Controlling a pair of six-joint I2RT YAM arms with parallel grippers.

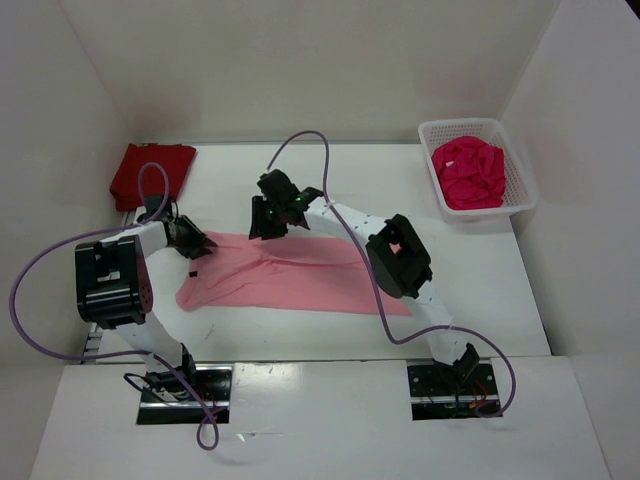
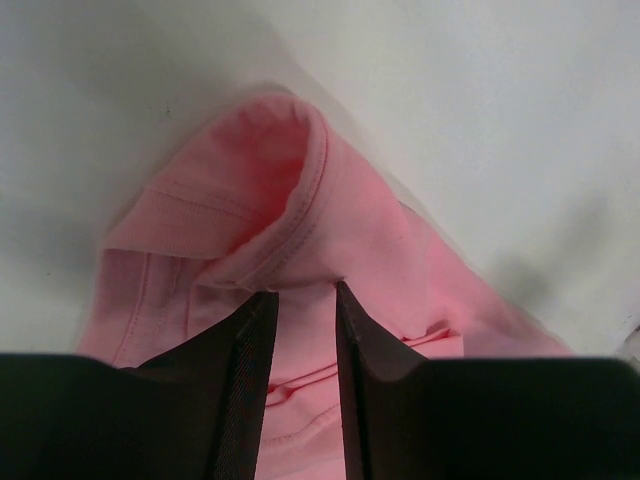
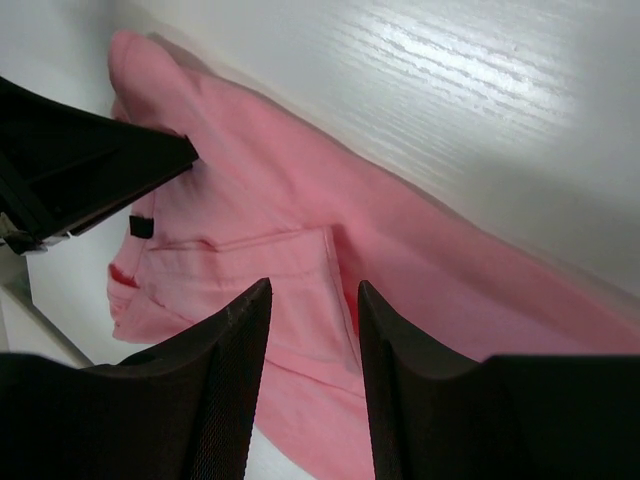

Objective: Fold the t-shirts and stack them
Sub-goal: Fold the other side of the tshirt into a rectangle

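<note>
The light pink t-shirt (image 1: pixel 300 275) lies as a long folded band across the table's middle. My left gripper (image 1: pixel 203 245) sits at its left end. In the left wrist view its jaws (image 2: pixel 305 292) stand a little apart, open, with pink cloth (image 2: pixel 250 190) showing in the gap and a rolled hem bunched at the tips. My right gripper (image 1: pixel 265 225) hovers over the band's upper edge. It is open (image 3: pixel 315 285) with the pink cloth (image 3: pixel 300 200) below it. The dark red t-shirt (image 1: pixel 150 172) lies folded at the back left. The magenta t-shirt (image 1: pixel 468 172) is crumpled in the basket.
The white mesh basket (image 1: pixel 478 124) stands at the back right. White walls close in the table (image 1: pixel 400 190) on the left, back and right. Purple cables loop from both arms. The left gripper's black body (image 3: pixel 90 170) shows at the left of the right wrist view.
</note>
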